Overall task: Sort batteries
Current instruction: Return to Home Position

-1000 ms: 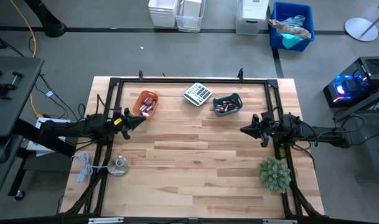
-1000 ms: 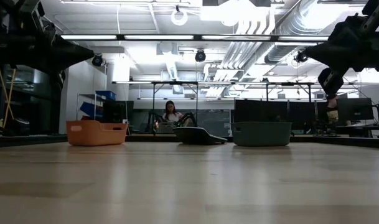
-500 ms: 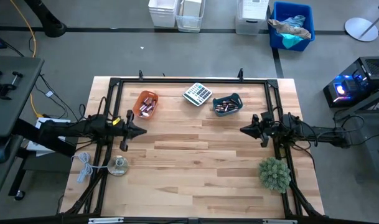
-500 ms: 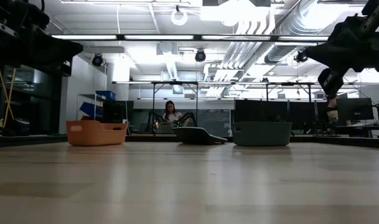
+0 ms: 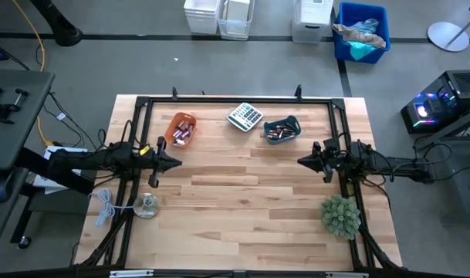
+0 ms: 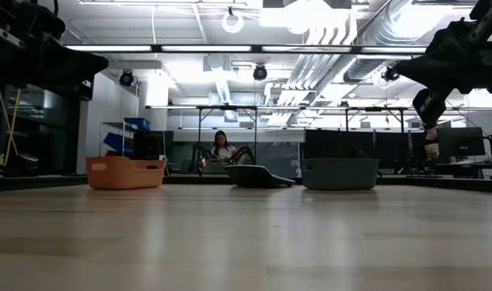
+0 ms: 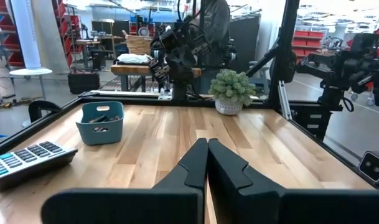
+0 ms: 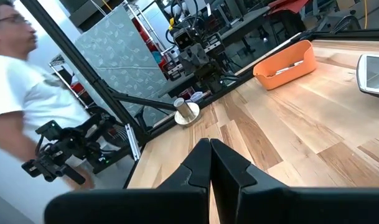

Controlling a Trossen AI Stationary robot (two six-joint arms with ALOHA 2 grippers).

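The batteries lie in two bowls at the table's far side: some in the orange bowl (image 5: 180, 129) and some in the teal bowl (image 5: 282, 130), where dark ones show at the rim (image 7: 102, 118). My left gripper (image 5: 175, 162) hovers shut over the table's left part, nearer than the orange bowl and pointing right. My right gripper (image 5: 302, 161) hovers shut over the right part, nearer than the teal bowl and pointing left. In the wrist views both pairs of fingers, left (image 7: 206, 143) and right (image 8: 209, 144), meet with nothing between them.
A grey calculator (image 5: 245, 116) lies between the two bowls. A round clear-and-metal disc (image 5: 147, 205) and a white cable sit near the left near corner, a small green plant (image 5: 341, 215) near the right near corner. A person in white (image 8: 18, 81) stands beyond the table's near side.
My left gripper has drawn back from beside the orange bowl toward the table's near edge and turned from slanting toward the bowl to pointing straight right. It has then kept still.
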